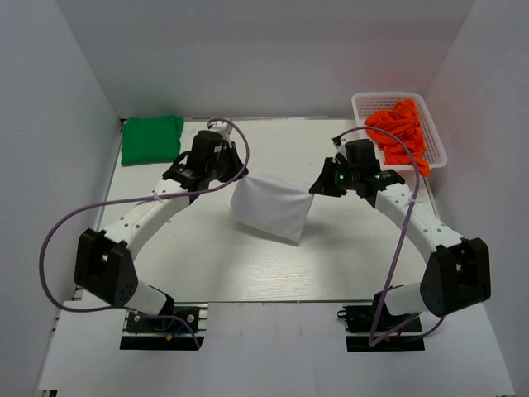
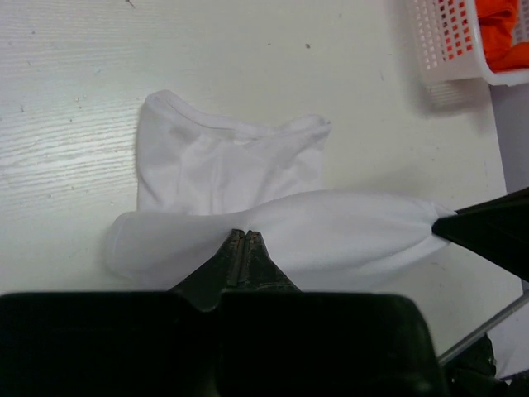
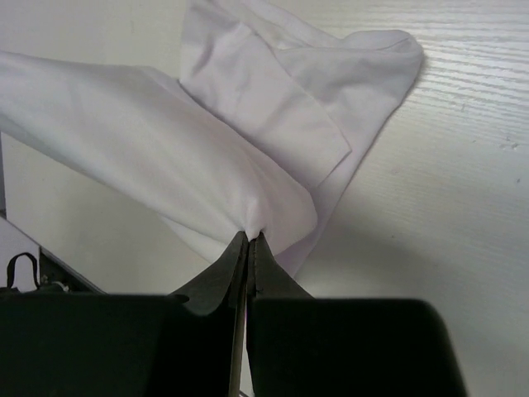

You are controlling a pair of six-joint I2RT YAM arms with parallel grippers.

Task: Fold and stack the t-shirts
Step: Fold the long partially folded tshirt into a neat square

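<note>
The white t-shirt (image 1: 271, 207) hangs stretched between both grippers above the middle of the table, its lower part resting on the table. My left gripper (image 1: 240, 175) is shut on its left top corner; the left wrist view shows the pinch (image 2: 246, 234) on the white cloth (image 2: 223, 165). My right gripper (image 1: 315, 187) is shut on its right top corner; the right wrist view shows the pinch (image 3: 250, 237) on the cloth (image 3: 165, 141). The green t-shirt (image 1: 151, 138) lies folded at the far left of the table, apart from both grippers.
A white lattice basket (image 1: 430, 124) with orange cloth (image 1: 401, 132) stands at the far right; it also shows in the left wrist view (image 2: 450, 50). White walls close in the table (image 1: 207, 265) on the left, back and right.
</note>
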